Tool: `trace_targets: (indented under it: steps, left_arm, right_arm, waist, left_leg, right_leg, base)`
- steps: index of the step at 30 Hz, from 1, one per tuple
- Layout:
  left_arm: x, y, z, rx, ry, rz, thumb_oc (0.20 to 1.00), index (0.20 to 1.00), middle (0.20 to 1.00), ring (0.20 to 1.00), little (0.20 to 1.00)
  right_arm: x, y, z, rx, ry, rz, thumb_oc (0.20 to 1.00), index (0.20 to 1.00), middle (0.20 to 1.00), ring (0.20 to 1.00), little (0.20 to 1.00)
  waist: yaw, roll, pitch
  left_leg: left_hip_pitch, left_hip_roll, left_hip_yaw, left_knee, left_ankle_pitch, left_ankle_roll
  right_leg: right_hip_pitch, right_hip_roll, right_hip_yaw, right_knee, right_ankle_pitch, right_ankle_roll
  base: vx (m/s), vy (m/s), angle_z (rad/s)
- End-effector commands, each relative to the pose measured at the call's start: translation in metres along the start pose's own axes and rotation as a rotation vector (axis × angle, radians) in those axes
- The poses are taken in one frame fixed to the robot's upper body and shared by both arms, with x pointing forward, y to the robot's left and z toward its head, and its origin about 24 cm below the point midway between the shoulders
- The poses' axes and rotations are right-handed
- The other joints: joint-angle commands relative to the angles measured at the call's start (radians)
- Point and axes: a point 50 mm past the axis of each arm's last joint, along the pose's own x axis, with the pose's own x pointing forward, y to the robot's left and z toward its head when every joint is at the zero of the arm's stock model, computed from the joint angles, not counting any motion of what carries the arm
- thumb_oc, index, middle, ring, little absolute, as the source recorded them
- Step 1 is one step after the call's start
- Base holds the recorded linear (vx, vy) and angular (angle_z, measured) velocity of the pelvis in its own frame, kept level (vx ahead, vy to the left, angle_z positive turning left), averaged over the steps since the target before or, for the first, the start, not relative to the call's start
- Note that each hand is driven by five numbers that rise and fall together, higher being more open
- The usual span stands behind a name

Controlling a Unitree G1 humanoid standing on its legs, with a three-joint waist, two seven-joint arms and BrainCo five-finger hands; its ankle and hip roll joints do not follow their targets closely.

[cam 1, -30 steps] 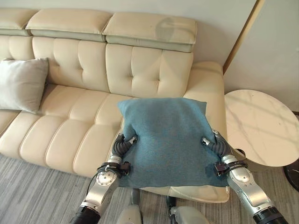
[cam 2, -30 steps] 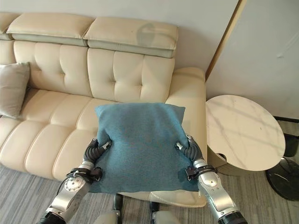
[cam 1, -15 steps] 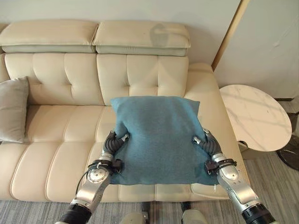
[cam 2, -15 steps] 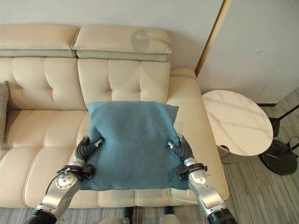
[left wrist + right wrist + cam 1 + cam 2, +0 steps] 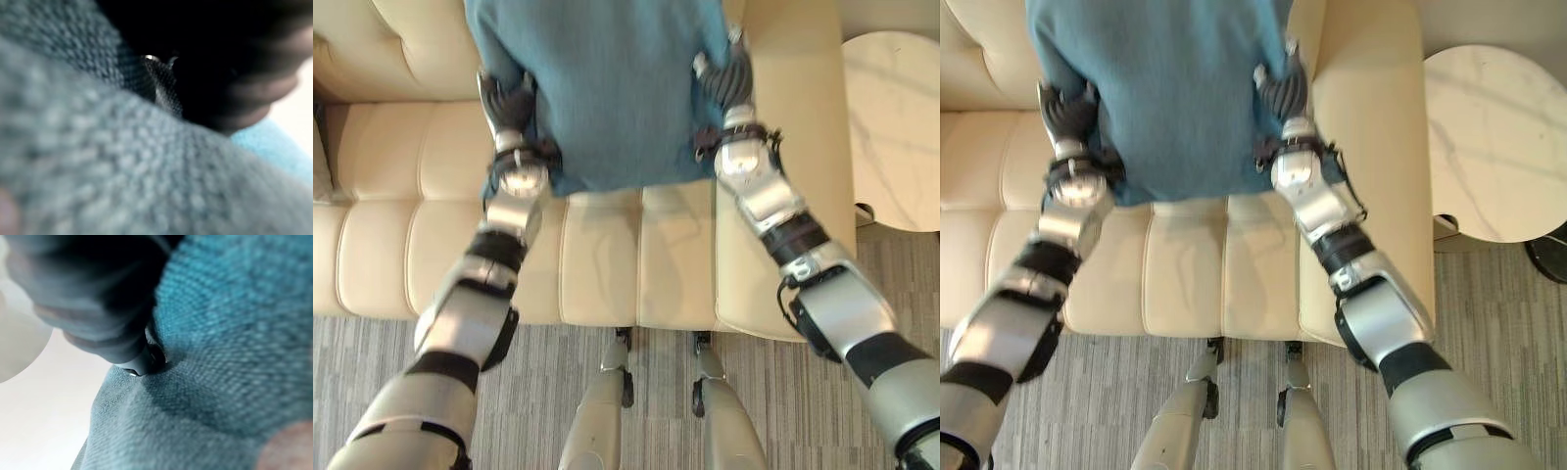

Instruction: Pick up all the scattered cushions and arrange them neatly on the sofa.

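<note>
A blue-teal cushion (image 5: 607, 88) hangs over the seat of the cream leather sofa (image 5: 607, 259), close to the backrest at the sofa's right end. My left hand (image 5: 509, 103) pinches its left edge and my right hand (image 5: 729, 78) pinches its right edge, both arms stretched forward. In the left wrist view the knitted cushion cloth (image 5: 122, 161) lies pressed against the hand's dark cover. The right wrist view shows the same cloth (image 5: 220, 357) bunched at the dark cover. The cushion's upper part runs out of the eye views.
A round white marble side table (image 5: 896, 117) stands just right of the sofa's armrest (image 5: 803, 176). Grey striped carpet (image 5: 558, 392) lies in front of the sofa. A sliver of a grey cushion (image 5: 319, 162) shows at the far left on the seat.
The camera has tipped downward. Both arms have reached farther forward, carrying the blue cushion deeper over the seat toward the backrest.
</note>
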Motion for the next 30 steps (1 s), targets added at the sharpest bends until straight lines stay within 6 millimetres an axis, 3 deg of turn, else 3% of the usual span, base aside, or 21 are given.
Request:
trace_targets:
  steps: [1, 2, 3, 4, 5, 6, 8, 10, 14, 15, 17, 19, 23, 26, 30]
  left_arm:
    - [0.019, -0.043, 0.119, -0.086, -0.403, -0.135, 0.269, 0.269, 0.269, 0.269, 0.269]
    - [0.025, -0.042, 0.13, -0.064, -0.42, -0.116, 0.74, 0.74, 0.74, 0.74, 0.74]
    - [0.03, -0.043, 0.136, -0.031, -0.419, -0.11, 1.0, 1.0, 1.0, 1.0, 1.0]
    - [0.033, -0.043, 0.14, -0.016, -0.416, -0.104, 1.0, 1.0, 1.0, 1.0, 1.0]
    - [0.036, -0.041, 0.144, 0.004, -0.414, -0.095, 1.0, 1.0, 1.0, 1.0, 1.0]
    - [0.039, -0.039, 0.145, 0.018, -0.408, -0.092, 1.0, 1.0, 1.0, 1.0, 1.0]
    - [0.044, -0.033, 0.147, 0.053, -0.402, -0.087, 1.0, 1.0, 1.0, 1.0, 1.0]
    - [0.048, -0.025, 0.139, 0.103, -0.379, -0.098, 1.0, 1.0, 1.0, 1.0, 1.0]
    - [0.051, -0.008, 0.093, 0.181, -0.228, -0.135, 1.0, 1.0, 1.0, 1.0, 1.0]
    - [0.051, -0.008, 0.093, 0.181, -0.228, -0.136, 1.0, 1.0, 1.0, 1.0, 1.0]
    - [0.049, 0.004, 0.065, 0.184, -0.131, -0.134, 1.0, 1.0, 1.0, 1.0, 1.0]
    - [0.04, 0.026, 0.022, 0.156, 0.008, -0.111, 1.0, 1.0, 1.0, 1.0, 1.0]
    - [0.033, 0.041, 0.014, 0.156, -0.039, -0.118, 1.0, 1.0, 1.0, 1.0, 1.0]
    - [0.016, 0.045, 0.013, 0.111, -0.125, -0.17, 1.0, 1.0, 1.0, 1.0, 1.0]
    - [-0.033, 0.072, -0.026, 0.047, -0.075, -0.227, 1.0, 1.0, 1.0, 1.0, 1.0]
  right_arm:
    - [0.015, 0.031, 0.098, 0.067, -0.352, 0.088, 0.2, 0.2, 0.2, 0.2, 0.2]
    - [0.025, 0.02, 0.101, 0.038, -0.349, 0.049, 0.2, 0.2, 0.2, 0.2, 0.2]
    - [0.034, 0.007, 0.106, 0.008, -0.358, 0.007, 0.432, 0.432, 0.432, 0.432, 0.432]
    - [0.04, -0.002, 0.106, 0.012, -0.346, -0.026, 0.533, 0.533, 0.533, 0.533, 0.533]
    - [0.045, -0.017, 0.107, 0.066, -0.329, -0.091, 0.868, 0.868, 0.868, 0.868, 0.868]
    - [0.049, -0.029, 0.103, 0.113, -0.3, -0.133, 1.0, 1.0, 1.0, 1.0, 1.0]
    - [0.053, -0.05, 0.096, 0.146, -0.27, -0.193, 1.0, 1.0, 1.0, 1.0, 1.0]
    - [0.053, -0.053, 0.083, 0.131, -0.231, -0.166, 1.0, 1.0, 1.0, 1.0, 1.0]
    - [0.046, -0.045, 0.041, 0.077, -0.083, -0.033, 1.0, 1.0, 1.0, 1.0, 1.0]
    - [0.046, -0.044, 0.041, 0.078, -0.082, -0.032, 1.0, 1.0, 1.0, 1.0, 1.0]
    - [0.039, -0.037, 0.023, 0.1, -0.017, 0.022, 1.0, 1.0, 1.0, 1.0, 1.0]
    - [0.027, -0.031, 0.002, 0.147, 0.048, 0.056, 1.0, 1.0, 1.0, 1.0, 1.0]
    - [0.018, -0.04, -0.005, 0.131, 0.005, 0.073, 1.0, 1.0, 1.0, 1.0, 1.0]
    - [0.004, -0.054, -0.007, 0.084, -0.07, 0.103, 1.0, 1.0, 1.0, 1.0, 1.0]
    - [-0.042, -0.082, -0.031, 0.014, -0.117, 0.16, 1.0, 1.0, 1.0, 1.0, 1.0]
  waist:
    - [0.028, -0.007, 0.02]
    - [0.031, -0.001, 0.026]
    - [0.033, 0.005, 0.033]
    - [0.033, 0.008, 0.039]
    - [0.035, 0.016, 0.048]
    - [0.037, 0.02, 0.052]
    - [0.037, 0.031, 0.062]
    - [0.032, 0.034, 0.069]
    - [0.024, 0.018, 0.073]
    - [0.024, 0.018, 0.071]
    - [0.014, 0.008, 0.075]
    - [-0.001, -0.01, 0.084]
    - [-0.004, -0.016, 0.087]
    - [-0.002, -0.018, 0.087]
    - [-0.006, -0.031, 0.077]
  left_leg:
    - [0.009, -0.022, -0.069, 0.078, -0.143, -0.061]
    - [-0.001, -0.024, -0.078, 0.07, -0.136, -0.062]
    - [-0.013, -0.027, -0.09, 0.064, -0.127, -0.065]
    - [-0.021, -0.028, -0.097, 0.057, -0.122, -0.066]
    - [-0.034, -0.032, -0.104, 0.054, -0.116, -0.068]
    - [-0.046, -0.035, -0.114, 0.05, -0.111, -0.069]
    - [-0.072, -0.045, -0.128, 0.052, -0.107, -0.069]
    - [-0.094, -0.05, -0.134, 0.057, -0.106, -0.068]
    - [-0.114, -0.047, -0.133, 0.065, -0.102, -0.071]
    - [-0.114, -0.047, -0.133, 0.065, -0.102, -0.071]
    - [-0.115, -0.041, -0.131, 0.067, -0.099, -0.074]
    - [-0.112, -0.033, -0.125, 0.065, -0.101, -0.077]
    - [-0.098, -0.027, -0.122, 0.07, -0.1, -0.078]
    - [-0.062, -0.025, -0.118, 0.067, -0.105, -0.08]
    - [0.018, -0.022, -0.106, 0.065, -0.124, -0.081]
  right_leg:
    - [-0.017, -0.063, 0.018, 0.179, -0.181, 0.075]
    - [-0.031, -0.064, 0.012, 0.187, -0.183, 0.078]
    - [-0.042, -0.065, 0.005, 0.192, -0.188, 0.08]
    - [-0.051, -0.066, 0.001, 0.196, -0.192, 0.082]
    - [-0.063, -0.067, -0.004, 0.202, -0.196, 0.082]
    - [-0.076, -0.067, -0.006, 0.211, -0.202, 0.081]
    - [-0.097, -0.065, -0.006, 0.225, -0.214, 0.078]
    - [-0.118, -0.063, -0.001, 0.235, -0.218, 0.076]
    - [-0.137, -0.056, 0.005, 0.241, -0.222, 0.073]
    - [-0.138, -0.057, 0.005, 0.241, -0.222, 0.073]
    - [-0.138, -0.055, 0.006, 0.241, -0.219, 0.072]
    - [-0.143, -0.047, 0.014, 0.246, -0.218, 0.069]
    - [-0.13, -0.038, 0.025, 0.238, -0.212, 0.067]
    - [-0.093, -0.037, 0.027, 0.23, -0.214, 0.065]
    - [-0.017, -0.037, 0.018, 0.225, -0.223, 0.062]
  base:
    - [-0.04, -0.063, 0.23]
    - [-0.02, -0.036, 0.29]
    - [-0.02, -0.047, 0.34]
    - [-0.02, -0.057, 0.34]
    - [-0.02, -0.051, 0.26]
    - [-0.01, -0.045, 0.28]
    - [0.0, -0.037, 0.36]
    - [0.0, -0.015, 0.2]
    - [0.01, -0.014, 0.12]
    - [0.01, -0.02, 0.09]
    - [0.0, -0.007, 0.08]
    - [-0.01, 0.002, 0.15]
    - [-0.02, 0.003, -0.13]
    - [-0.01, 0.004, -0.04]
    - [0.02, 0.015, -0.07]
